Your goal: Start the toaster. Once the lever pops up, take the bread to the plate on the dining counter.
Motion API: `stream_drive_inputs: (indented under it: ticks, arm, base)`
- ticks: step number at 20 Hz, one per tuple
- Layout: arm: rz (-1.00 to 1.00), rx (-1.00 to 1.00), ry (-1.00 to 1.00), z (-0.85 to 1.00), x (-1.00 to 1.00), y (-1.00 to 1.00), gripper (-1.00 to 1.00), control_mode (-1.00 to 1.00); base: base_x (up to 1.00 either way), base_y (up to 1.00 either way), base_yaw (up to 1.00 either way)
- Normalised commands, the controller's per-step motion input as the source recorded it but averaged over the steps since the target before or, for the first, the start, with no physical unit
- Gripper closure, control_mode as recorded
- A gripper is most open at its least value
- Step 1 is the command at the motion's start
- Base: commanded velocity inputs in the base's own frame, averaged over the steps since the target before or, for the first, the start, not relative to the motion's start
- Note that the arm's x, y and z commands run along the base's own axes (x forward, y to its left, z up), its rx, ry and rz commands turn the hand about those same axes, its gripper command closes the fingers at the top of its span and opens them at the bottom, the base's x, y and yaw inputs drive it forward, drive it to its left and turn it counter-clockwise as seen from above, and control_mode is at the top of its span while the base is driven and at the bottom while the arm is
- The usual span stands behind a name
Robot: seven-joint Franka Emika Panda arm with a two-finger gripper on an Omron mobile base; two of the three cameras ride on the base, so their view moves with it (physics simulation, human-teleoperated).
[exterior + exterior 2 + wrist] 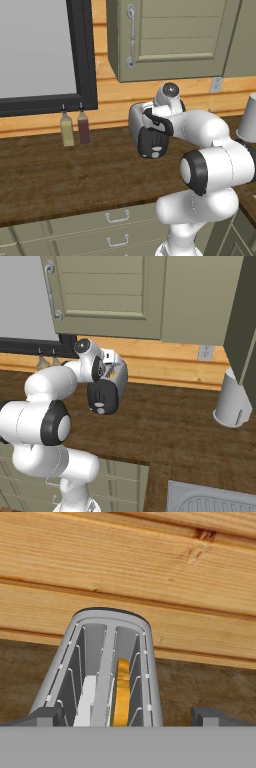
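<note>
Hand [128, 714] hangs released in the hand view, fingertips [47, 716] spread to either side of the toaster [107, 662] just below; bread [122, 692] stands in its right slot. Left base view: the toaster [150, 135] sits on the bench [60, 170], half behind the arm, two bottles [75, 127] well left. Right base view: toaster [107, 388] beside the arm, a grey canister [232, 401] far right.

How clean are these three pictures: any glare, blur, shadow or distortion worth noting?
Left base view: flat, even light, no glare or blur, faint shading under the toaster. Right base view: equally sharp, a soft shadow at the foot of the grey canister. Hand view: crisp, steep perspective narrows the slots away from the camera, and the bread glows orange against grey walls.
</note>
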Motion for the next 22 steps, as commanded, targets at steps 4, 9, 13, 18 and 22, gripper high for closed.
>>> stream_drive_inputs:
  ticks: [4,9,13,18,22]
  arm:
    - [0.00,0.00,0.00,0.00,0.00,0.00,-1.00,-1.00]
    - [0.00,0.00,0.00,0.00,0.00,0.00,-1.00,-1.00]
    - [0.00,0.00,0.00,0.00,0.00,0.00,-1.00,-1.00]
    - [0.00,0.00,0.00,0.00,0.00,0.00,-1.00,-1.00]
    - [0.00,0.00,0.00,0.00,0.00,0.00,-1.00,-1.00]
  base:
    - [0.00,0.00,0.00]
    - [0.00,0.00,0.00]
    - [0.00,0.00,0.00]
    - [0.00,0.00,0.00]
    - [0.00,0.00,0.00]
